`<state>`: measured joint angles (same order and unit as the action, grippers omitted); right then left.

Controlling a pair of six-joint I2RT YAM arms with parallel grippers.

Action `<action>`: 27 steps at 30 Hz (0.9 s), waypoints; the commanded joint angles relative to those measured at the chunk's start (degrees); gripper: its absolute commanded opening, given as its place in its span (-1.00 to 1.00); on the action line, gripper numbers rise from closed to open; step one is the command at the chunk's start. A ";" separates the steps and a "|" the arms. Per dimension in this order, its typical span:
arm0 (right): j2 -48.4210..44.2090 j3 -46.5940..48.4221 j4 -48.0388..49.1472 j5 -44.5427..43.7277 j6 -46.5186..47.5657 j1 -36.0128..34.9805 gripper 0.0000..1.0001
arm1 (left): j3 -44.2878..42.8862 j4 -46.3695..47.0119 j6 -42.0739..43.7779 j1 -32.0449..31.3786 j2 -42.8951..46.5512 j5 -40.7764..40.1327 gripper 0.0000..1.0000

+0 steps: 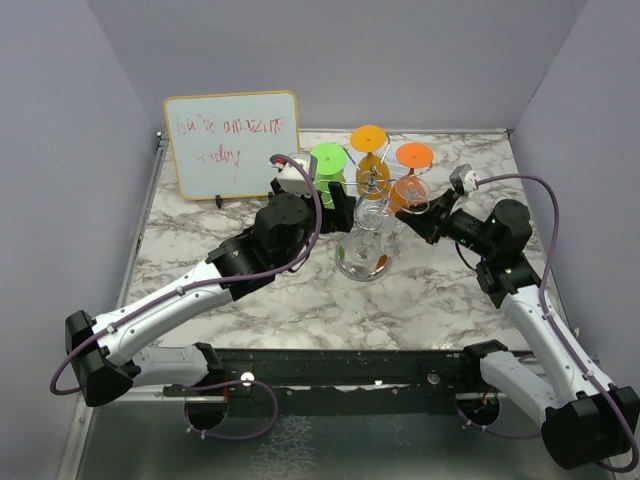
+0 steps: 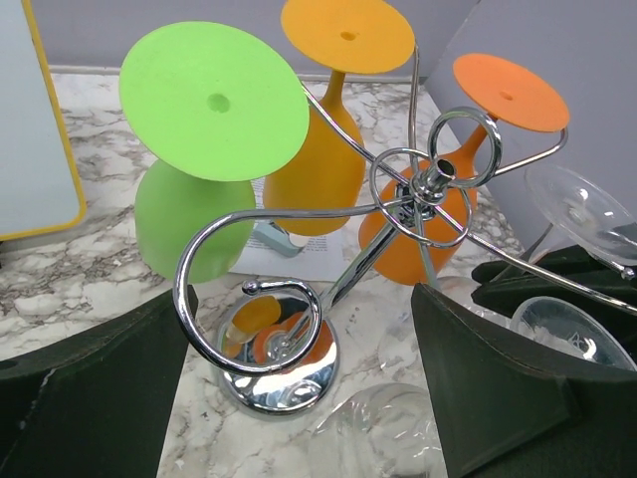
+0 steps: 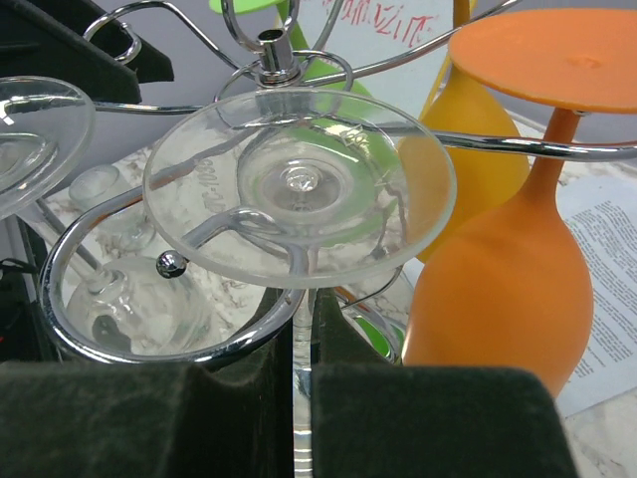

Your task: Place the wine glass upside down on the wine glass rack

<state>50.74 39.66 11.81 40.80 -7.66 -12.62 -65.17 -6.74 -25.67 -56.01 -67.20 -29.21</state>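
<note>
Polished chrome wine glass rack (image 2: 370,257), clear glossy wine glass (image 3: 299,184), marble-patterned table (image 1: 300,300).

Wine glass rack (image 1: 372,180), green glass (image 1: 328,165) hanging, whiteboard (image 1: 232,143) behind

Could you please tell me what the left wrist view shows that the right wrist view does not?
Only left wrist: the open left gripper and the whole upside-down green plastic glass. Only right wrist: the shut right gripper pinching the stem of the clear wine glass, its foot above a curled arm. Both: the chrome wire rack with its central post, the hanging orange plastic glass and a printed paper sheet.
</note>
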 commanded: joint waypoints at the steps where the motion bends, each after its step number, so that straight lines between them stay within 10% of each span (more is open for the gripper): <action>1: -1.58 -0.54 4.38 4.12 -1.19 -0.03 -0.99 | -1.88 1.22 0.45 -0.15 -0.55 -1.37 0.77; 27: -7.68 -2.79 6.10 12.02 -3.09 0.05 -0.99 | -2.07 0.86 0.45 0.29 -1.06 -1.45 0.69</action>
<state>45.41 36.47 12.88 45.84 -10.59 -12.27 -65.17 -6.94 -25.21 -55.96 -68.10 -29.28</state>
